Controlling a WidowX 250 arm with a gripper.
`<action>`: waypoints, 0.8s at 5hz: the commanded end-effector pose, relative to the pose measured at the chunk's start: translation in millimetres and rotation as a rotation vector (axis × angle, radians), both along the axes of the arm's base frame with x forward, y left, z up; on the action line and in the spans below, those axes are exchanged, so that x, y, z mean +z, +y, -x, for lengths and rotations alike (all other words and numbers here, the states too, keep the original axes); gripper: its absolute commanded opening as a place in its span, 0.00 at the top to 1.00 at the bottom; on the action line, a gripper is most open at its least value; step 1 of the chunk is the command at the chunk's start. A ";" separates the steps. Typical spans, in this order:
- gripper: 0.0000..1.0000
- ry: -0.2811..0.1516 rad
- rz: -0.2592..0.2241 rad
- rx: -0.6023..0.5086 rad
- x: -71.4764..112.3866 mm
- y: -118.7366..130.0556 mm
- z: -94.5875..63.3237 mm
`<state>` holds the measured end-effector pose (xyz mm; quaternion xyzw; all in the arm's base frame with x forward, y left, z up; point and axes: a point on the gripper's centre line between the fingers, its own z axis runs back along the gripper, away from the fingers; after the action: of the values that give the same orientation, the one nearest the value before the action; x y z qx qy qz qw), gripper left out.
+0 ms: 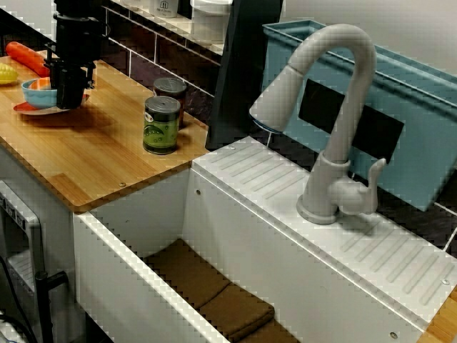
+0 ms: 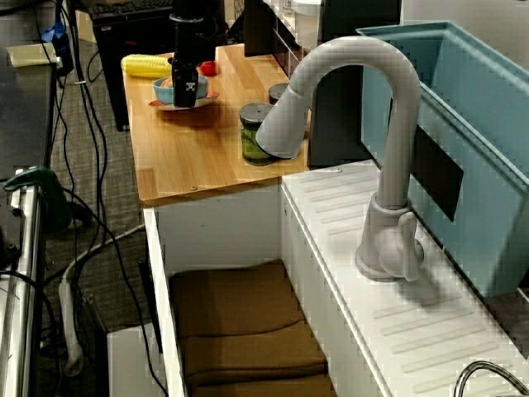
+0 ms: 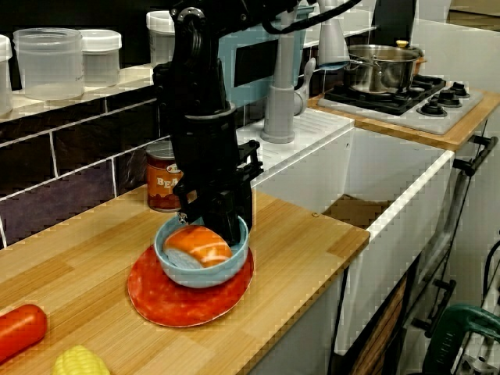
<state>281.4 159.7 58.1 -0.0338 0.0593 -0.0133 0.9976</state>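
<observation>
Listener: Worktop (image 3: 301,234) first. What lies at its left end, in the close view from the counter's end?

Describer: Pale wood. At the far left is an orange-red carrot (image 3: 19,330), cut off by the frame. A yellow corn cob (image 3: 78,363) lies just beside it, at about five o'clock from the carrot.

Listener: And to the right?

Describer: A red plate (image 3: 183,306) is held tilted just off the wood, at two o'clock from the corn cob. A blue bowl (image 3: 205,272) stands on it. Inside the bowl is an orange piece of salmon (image 3: 199,244) with pale stripes.

Listener: Where is the gripper?

Describer: The black gripper (image 3: 225,228) hangs straight down, its fingers astride the bowl's rim at one o'clock, the inner one touching or just beside the salmon's far side. The fingers are dark against a dark body, so I cannot tell whether they are spread or closed on the rim, but they do not hold the salmon. The view over the sink shows the gripper (image 1: 70,98) low over the same bowl (image 1: 32,91), no clearer.

Listener: What's past it?

Describer: A tin can (image 3: 162,187) with a red-brown label stands at eleven o'clock from the bowl, against the dark tiled wall. Farther right come a grey tap (image 3: 279,101) and the white sink (image 3: 402,226). At the far right is a steel pot (image 3: 380,69) on a hob.
</observation>
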 end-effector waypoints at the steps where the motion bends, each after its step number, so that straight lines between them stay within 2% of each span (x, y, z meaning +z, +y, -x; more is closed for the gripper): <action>1: 1.00 -0.098 -0.052 0.060 39.7 18.8 0.4; 2: 1.00 -0.099 -0.002 0.023 48.2 22.5 4.1; 4: 1.00 -0.112 -0.002 0.017 49.3 20.4 11.9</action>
<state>269.4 175.9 86.5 -0.0544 0.0319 -0.0022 0.9980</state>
